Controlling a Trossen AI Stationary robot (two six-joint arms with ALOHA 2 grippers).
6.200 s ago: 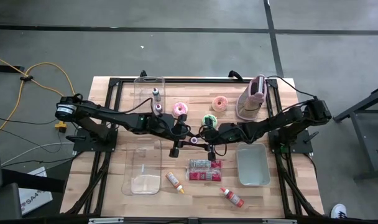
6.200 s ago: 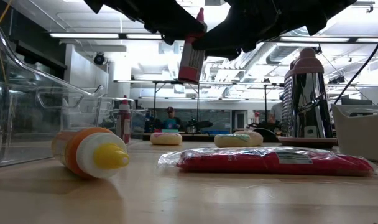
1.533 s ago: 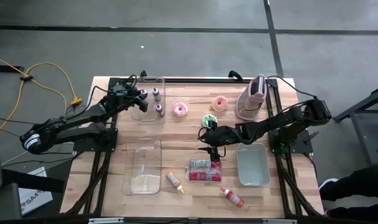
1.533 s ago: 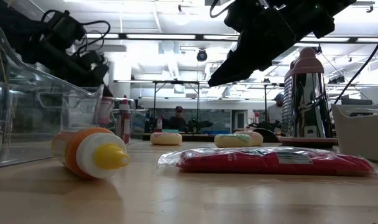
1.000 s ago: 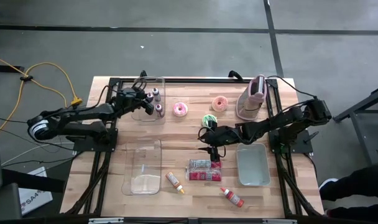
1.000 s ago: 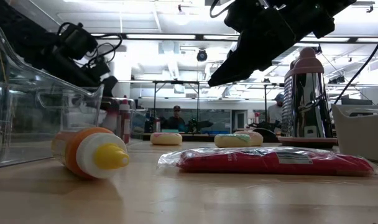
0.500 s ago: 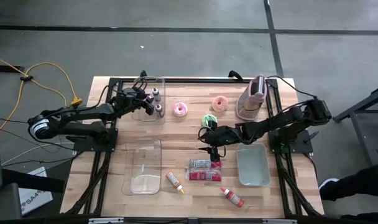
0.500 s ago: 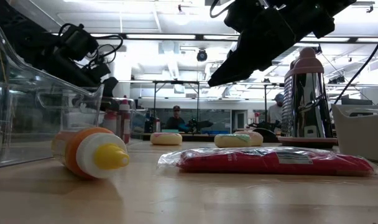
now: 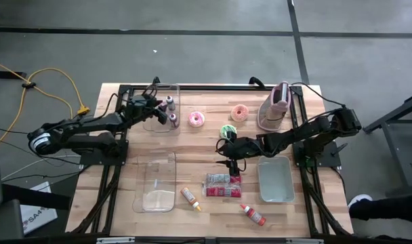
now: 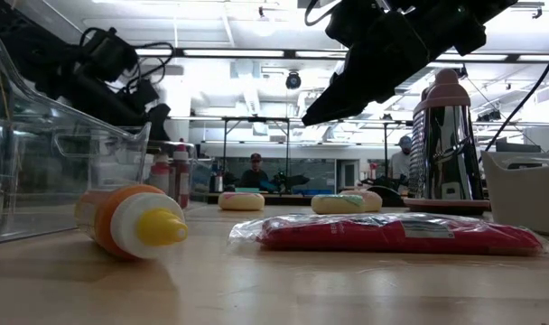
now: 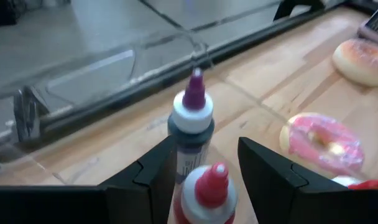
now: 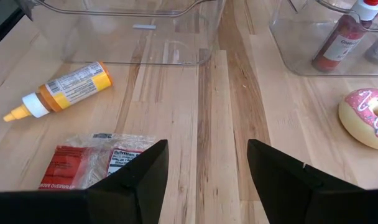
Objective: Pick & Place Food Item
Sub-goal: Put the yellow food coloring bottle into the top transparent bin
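Note:
A clear bin (image 9: 162, 91) at the table's far left holds upright sauce bottles. My left gripper (image 9: 156, 106) (image 11: 207, 140) reaches into it, open. Its fingers stand on either side of a red-capped bottle (image 11: 204, 193), and a dark bottle with a purple cap (image 11: 192, 121) stands just beyond. My right gripper (image 9: 225, 152) (image 12: 207, 144) hangs open over the table's middle with nothing between its fingers. Below it lie a red packet (image 12: 89, 165) and an orange bottle (image 12: 58, 87). My left gripper has one finger (image 11: 164, 168) close beside the neck of the red-capped bottle (image 11: 188, 198), and a gap shows at the other finger. I cannot tell whether the near finger touches it. The bottle stands upright on the bin's floor.
A pink donut (image 9: 196, 119), an orange donut (image 9: 240, 112) and a green one (image 9: 228, 130) lie mid-table. A pink-topped metal pot (image 9: 277, 105) stands far right. A second clear bin (image 9: 156, 181), a grey tray (image 9: 276, 179) and a small red bottle (image 9: 252, 214) sit near the front.
The red-capped bottle under my left gripper has come from mid-table into the far-left bin and now stands upright on its floor. The gripper has moved there with it.

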